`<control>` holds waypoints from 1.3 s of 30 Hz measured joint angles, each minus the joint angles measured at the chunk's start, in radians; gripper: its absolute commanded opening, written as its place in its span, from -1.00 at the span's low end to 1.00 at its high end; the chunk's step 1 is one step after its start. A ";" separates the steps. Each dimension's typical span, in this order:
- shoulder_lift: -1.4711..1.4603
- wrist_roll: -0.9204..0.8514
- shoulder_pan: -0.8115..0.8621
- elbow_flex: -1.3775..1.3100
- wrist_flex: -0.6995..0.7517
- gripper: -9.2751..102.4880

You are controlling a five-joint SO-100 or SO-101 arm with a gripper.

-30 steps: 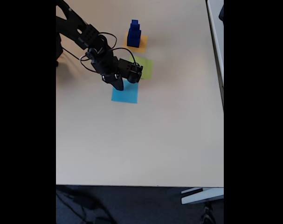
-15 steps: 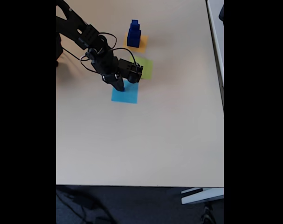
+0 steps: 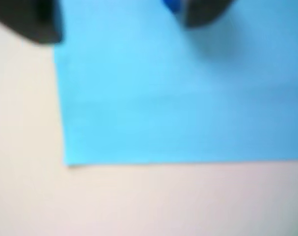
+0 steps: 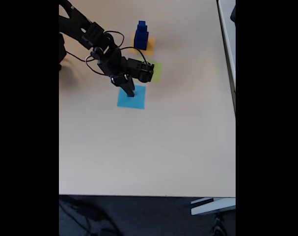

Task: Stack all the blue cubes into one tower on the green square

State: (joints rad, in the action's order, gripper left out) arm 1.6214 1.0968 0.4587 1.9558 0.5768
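A tower of two blue cubes (image 4: 141, 35) stands on the orange-yellow square (image 4: 148, 46) at the back. The green square (image 4: 155, 72) lies just in front of it, partly covered by the arm's wrist. My gripper (image 4: 129, 92) points down over the light-blue paper square (image 4: 137, 100). In the wrist view the two dark fingertips (image 3: 27, 20) stand wide apart at the top edge, so the gripper (image 3: 119, 19) is open just above the light-blue square (image 3: 178, 108). A sliver of dark blue (image 3: 172, 5), perhaps a small blue cube, shows against the inner side of the right fingertip; the blur hides what it is.
The beige table (image 4: 153, 147) stretches wide in front of the squares. The arm's base and cables (image 4: 85, 44) occupy the back left. The table's front edge (image 4: 149, 195) and right edge are near the picture's borders.
The gripper has shifted a little to the right over the light-blue square, and the wrist has turned slightly. The cube tower has not moved.
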 measured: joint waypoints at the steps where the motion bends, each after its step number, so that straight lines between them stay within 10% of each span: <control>1: 0.023 -0.003 -0.008 -0.021 0.026 -0.61; 20: 0.218 0.284 -0.334 -0.391 0.445 -0.62; 39: 0.218 0.471 -0.425 -0.449 0.529 -0.63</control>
State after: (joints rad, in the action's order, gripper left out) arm 1.8392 1.5677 0.0337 1.5064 1.1060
